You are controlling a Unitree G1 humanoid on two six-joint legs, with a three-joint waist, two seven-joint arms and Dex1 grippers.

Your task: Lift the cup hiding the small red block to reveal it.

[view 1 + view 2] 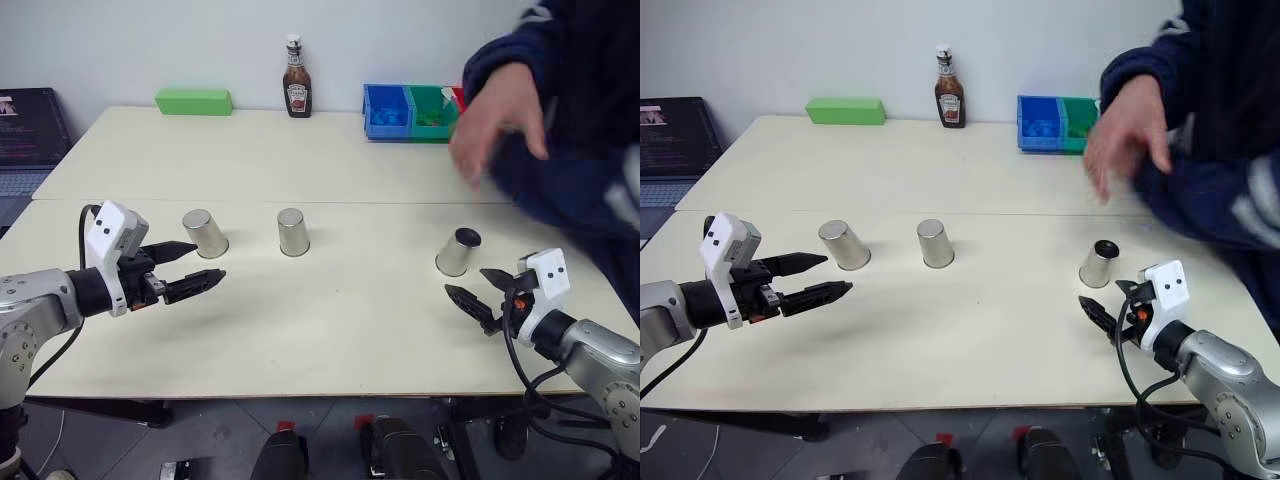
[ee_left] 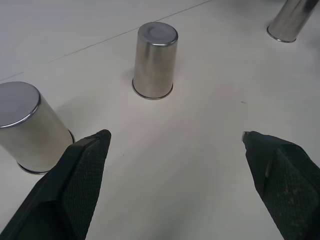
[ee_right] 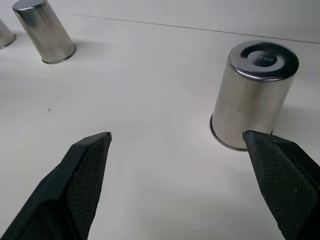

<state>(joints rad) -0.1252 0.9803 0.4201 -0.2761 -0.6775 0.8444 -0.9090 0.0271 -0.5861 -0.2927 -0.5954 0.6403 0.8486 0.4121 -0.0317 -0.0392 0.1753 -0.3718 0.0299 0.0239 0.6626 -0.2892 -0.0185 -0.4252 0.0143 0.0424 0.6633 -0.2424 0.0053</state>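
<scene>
Cream table (image 1: 330, 320), three upturned metal cups, two open grippers, one person's hand (image 1: 495, 125)

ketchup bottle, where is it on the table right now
The brown glass ketchup bottle stands upright at the table's far edge by the wall, between the flat green rectangular block on the robot's left and the blue plastic bin on its right.

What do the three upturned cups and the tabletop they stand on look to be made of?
The three small silvery upturned cups, left, middle and right, look like brushed stainless steel: soft grey sheen, blurred reflections, and a stamped mark on the right one's base. The pale cream tabletop looks like matte laminate or painted board, smooth and barely reflective; which one is unclear.
</scene>
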